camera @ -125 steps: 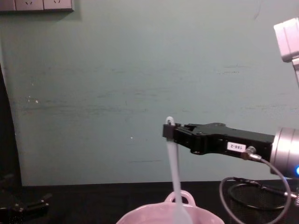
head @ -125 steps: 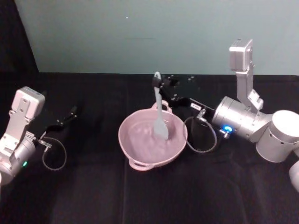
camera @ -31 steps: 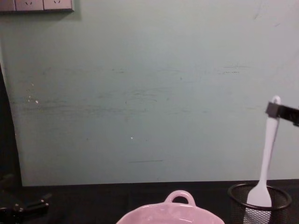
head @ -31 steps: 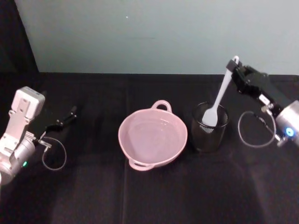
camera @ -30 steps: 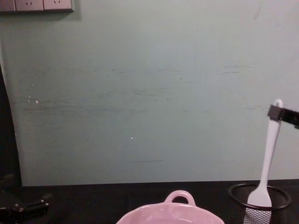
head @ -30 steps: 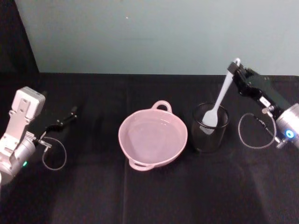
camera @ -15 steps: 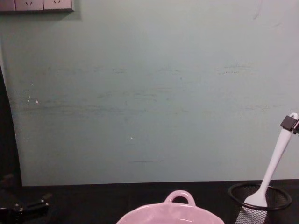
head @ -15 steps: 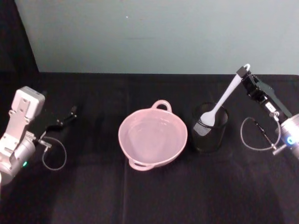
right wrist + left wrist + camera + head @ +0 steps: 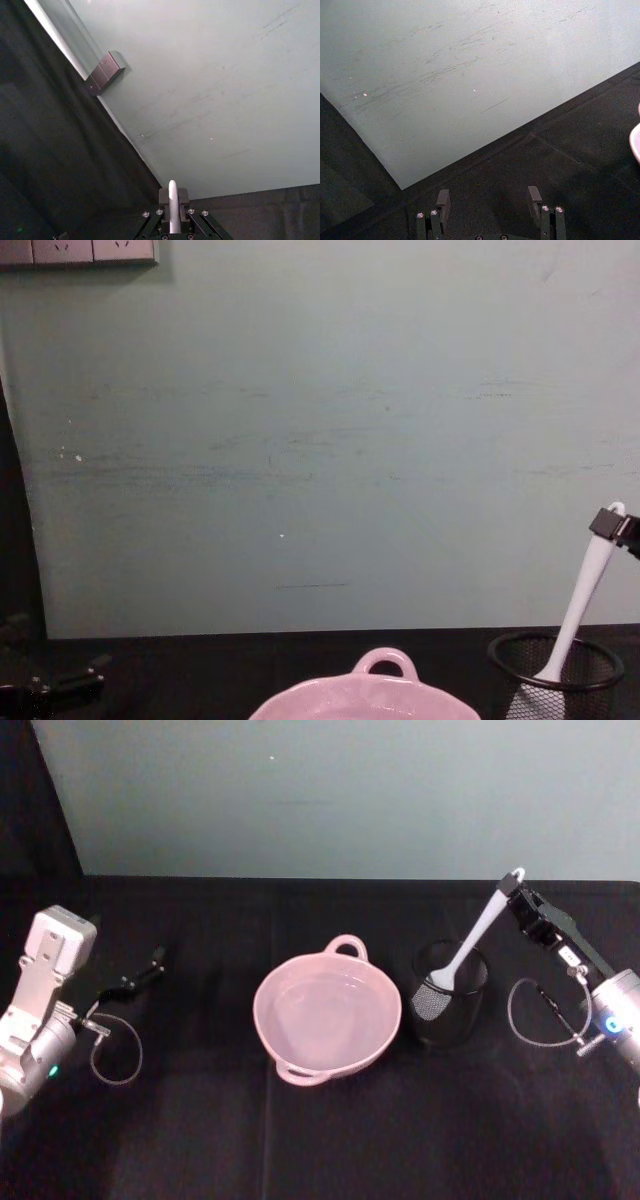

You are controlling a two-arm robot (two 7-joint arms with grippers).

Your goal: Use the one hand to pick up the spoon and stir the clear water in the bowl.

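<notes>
The right end effector (image 9: 517, 897) is hanging above the far right of the bench (image 9: 200, 1140), its black fingers (image 9: 166, 196) pressed onto the very tip of the spoon (image 9: 470, 940), pinching the handle just under its hole. The spoon is leaning from that grip down and toward the robot's left, with its flat blade resting inside the black wire-mesh cup (image 9: 450, 995); in the chest view the handle is rising out of the cup's rim at a slant.

The spoon is looking light, thin and stiff, a smooth plastic that could swivel or slip in a narrow pinch, so a hold near the handle's end, as here, is giving reach but little control of the blade; a grip a bit lower on the handle would probably be steadier.

The bowl (image 9: 327, 1016) is sitting just to the left of the cup, near it but apart, glossy and pale pink, and the clear water (image 9: 325, 1010) in it is barely showing.

The left end effector (image 9: 489, 200) is parked well to the left, low over the bench, its fingers spread with nothing between them.
</notes>
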